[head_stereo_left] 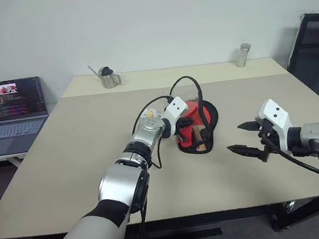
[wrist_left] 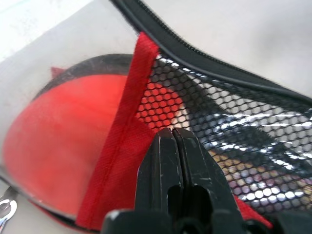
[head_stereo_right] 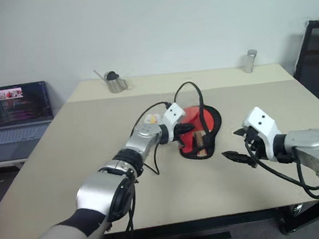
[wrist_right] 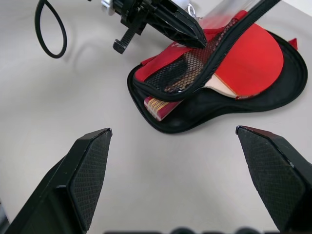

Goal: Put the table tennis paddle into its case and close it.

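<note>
The case [wrist_right: 219, 105] lies open in the middle of the table, black side down. The table tennis paddle [wrist_right: 258, 58] rests inside it, red face up, with its striped wooden handle [wrist_right: 158, 107] toward the narrow end. My left gripper [wrist_right: 197, 41] is shut on nothing, against the case's red-and-mesh upper flap [wrist_right: 183, 73], which is raised over the handle end. In the left wrist view the closed fingertips [wrist_left: 173, 139] lie against the flap where red fabric meets mesh. My right gripper [head_stereo_left: 237, 137] hovers open to the right of the case, holding nothing.
An open laptop [head_stereo_left: 13, 112] sits on a side desk at the left. A metal pitcher [head_stereo_left: 108, 78] and a metal cylinder [head_stereo_left: 243, 55] stand at the table's far edge. A black chair [head_stereo_left: 314, 46] is at the right.
</note>
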Motion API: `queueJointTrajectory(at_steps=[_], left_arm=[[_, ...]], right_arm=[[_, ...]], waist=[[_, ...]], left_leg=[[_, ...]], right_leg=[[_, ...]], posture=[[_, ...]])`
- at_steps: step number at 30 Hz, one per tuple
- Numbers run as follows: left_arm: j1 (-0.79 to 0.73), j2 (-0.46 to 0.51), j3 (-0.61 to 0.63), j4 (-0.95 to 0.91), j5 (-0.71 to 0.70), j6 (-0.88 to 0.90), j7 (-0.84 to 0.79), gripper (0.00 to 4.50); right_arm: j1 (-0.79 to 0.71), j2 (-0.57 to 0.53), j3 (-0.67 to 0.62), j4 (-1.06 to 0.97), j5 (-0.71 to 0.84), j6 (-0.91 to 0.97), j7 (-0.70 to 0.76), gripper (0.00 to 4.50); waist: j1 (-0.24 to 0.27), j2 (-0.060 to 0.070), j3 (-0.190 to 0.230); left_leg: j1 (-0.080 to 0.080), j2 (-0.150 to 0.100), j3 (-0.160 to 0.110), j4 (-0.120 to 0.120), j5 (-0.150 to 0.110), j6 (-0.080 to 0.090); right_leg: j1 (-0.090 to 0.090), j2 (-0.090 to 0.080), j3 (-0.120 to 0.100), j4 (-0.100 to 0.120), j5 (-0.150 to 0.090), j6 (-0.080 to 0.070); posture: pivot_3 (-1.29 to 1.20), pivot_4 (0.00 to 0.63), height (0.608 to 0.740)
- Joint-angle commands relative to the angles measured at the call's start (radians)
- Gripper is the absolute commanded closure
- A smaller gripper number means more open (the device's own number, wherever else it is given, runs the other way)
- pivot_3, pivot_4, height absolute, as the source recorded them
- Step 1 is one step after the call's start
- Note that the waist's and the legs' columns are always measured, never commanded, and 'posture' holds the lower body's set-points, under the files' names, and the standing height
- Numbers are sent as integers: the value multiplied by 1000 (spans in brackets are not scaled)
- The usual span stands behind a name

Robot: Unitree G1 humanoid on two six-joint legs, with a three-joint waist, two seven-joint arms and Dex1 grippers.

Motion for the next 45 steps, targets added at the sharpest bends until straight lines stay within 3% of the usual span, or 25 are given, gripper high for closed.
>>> queueJointTrajectory(at_steps=[1,8,13,20,30,37,45], left_arm=[[-54,-40,4,-1,8,0,46,4444],[-27,-99,-28,4,34,11,-20,4444],[-5,-85,-31,2,37,16,-46,4444],[12,-3,24,-13,-19,2,-93,4444],[52,166,98,-49,-90,-38,-196,4444],[84,230,123,-87,-135,-52,-246,4444],[127,273,166,-191,-231,-10,-360,4444]], right_arm=[[5,19,-71,-80,58,65,-52,0],[-32,92,-123,-96,108,163,-177,0],[-90,118,-105,-45,102,167,-226,0],[-193,169,-54,96,31,88,-284,0],[-292,327,32,307,-68,-47,-337,0],[-392,454,73,533,-147,-161,-367,0],[-477,524,105,786,-215,-304,-312,0]], waist=[[1,0,0],[1,0,0],[-1,0,0],[-4,0,0],[-15,0,0],[-21,0,0],[-24,0,0]], left_leg=[[0,0,0,0,0,0],[0,0,0,0,0,0],[0,0,0,0,0,0],[0,0,0,0,0,1],[0,-1,1,0,0,1],[0,-1,0,1,0,1],[0,-1,1,0,0,1]], right_leg=[[0,0,0,0,0,0],[1,0,0,0,0,0],[0,0,0,0,0,0],[0,0,1,1,0,0],[0,0,1,1,1,-1],[0,1,1,2,3,-4],[0,1,1,2,3,-4]], posture=[[0,150,740],[0,150,740],[0,150,740],[0,150,740],[0,150,740],[0,150,740],[0,150,740]])
